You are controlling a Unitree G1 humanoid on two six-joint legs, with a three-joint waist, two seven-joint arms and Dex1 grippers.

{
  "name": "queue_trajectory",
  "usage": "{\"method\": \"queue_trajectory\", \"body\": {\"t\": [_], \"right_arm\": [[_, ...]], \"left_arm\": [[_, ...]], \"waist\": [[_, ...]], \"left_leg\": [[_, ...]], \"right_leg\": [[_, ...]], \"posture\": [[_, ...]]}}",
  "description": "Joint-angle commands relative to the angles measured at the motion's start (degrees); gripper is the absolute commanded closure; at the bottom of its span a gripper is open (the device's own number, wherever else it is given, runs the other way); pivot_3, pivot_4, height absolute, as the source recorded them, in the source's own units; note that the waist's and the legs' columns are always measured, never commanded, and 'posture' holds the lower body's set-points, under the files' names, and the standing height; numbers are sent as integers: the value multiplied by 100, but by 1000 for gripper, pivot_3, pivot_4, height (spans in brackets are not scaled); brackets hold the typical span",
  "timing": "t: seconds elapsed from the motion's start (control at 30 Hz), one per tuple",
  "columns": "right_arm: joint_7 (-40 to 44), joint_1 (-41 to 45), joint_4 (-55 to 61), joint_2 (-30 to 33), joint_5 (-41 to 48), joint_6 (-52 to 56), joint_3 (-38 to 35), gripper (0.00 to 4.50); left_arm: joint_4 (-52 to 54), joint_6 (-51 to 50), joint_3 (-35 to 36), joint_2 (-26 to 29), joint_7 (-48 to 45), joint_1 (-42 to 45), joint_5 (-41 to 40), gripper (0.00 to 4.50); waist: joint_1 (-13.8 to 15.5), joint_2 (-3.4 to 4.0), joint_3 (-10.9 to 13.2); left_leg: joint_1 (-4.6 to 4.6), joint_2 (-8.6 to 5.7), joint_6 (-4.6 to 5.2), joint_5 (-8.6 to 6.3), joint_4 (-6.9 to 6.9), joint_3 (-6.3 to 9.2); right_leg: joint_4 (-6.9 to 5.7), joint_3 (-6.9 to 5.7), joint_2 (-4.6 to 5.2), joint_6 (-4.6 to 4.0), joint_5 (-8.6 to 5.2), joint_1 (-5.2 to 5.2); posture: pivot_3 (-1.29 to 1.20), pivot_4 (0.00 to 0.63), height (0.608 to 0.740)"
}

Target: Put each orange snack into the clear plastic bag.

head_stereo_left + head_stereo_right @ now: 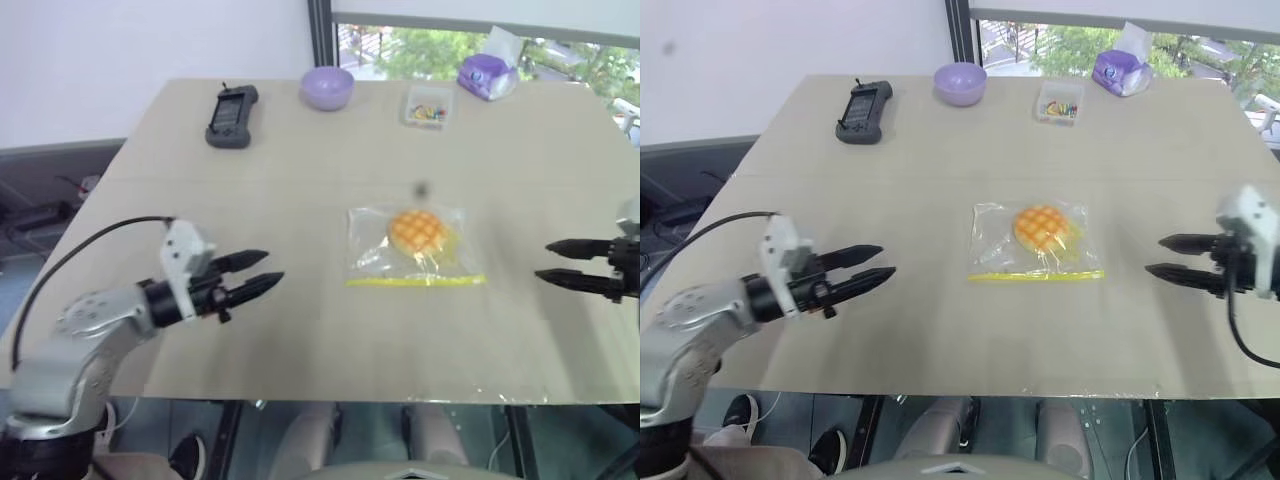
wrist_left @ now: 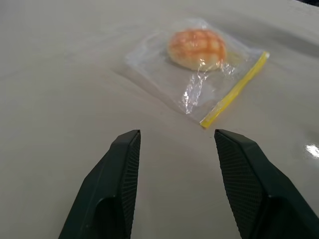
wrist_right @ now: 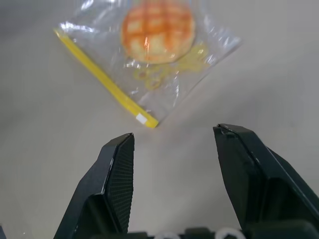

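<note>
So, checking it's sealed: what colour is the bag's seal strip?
Yellow; the seal strip on the clear plastic bag shows best in the right wrist view.

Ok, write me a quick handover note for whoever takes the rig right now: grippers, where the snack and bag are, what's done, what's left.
Left gripper: open, empty, over the table, left of the bag.
Right gripper: open, empty, right of the bag.
Clear plastic bag: flat at mid-table, yellow seal strip toward the robot.
Orange snack: inside the bag.
Done: the one snack in sight is bagged.
Left: whether the seal is closed cannot be told; otherwise nothing apparent.
</note>
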State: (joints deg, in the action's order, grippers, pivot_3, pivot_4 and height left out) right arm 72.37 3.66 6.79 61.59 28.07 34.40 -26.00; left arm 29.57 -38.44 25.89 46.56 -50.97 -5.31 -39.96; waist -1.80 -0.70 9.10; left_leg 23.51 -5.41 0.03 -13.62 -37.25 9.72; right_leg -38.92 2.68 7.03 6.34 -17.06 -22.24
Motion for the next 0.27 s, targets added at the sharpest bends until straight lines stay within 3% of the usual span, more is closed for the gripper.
{"method": "queue_trajectory", "body": {"t": [0.03, 0.27], "right_arm": [[248, -255, -309, 80, 30, -532, -693, 1749], [704, -346, -1028, 216, 101, -1069, -1038, 1749]], "left_arm": [[286, -129, 777, 115, -1, -410, -272, 2014], [535, -145, 1192, 199, -90, -886, -422, 2014]], "waist": [[14, 4, 2], [42, 7, 9]], "left_leg": [[-16, 0, 0, -1, 4, -2], [-68, 10, 7, -7, 20, -24]], "right_leg": [[5, 0, 0, 0, 0, 16], [18, 7, 0, -2, -2, 66]], "posture": [[0, 150, 740], [0, 150, 740]]}}
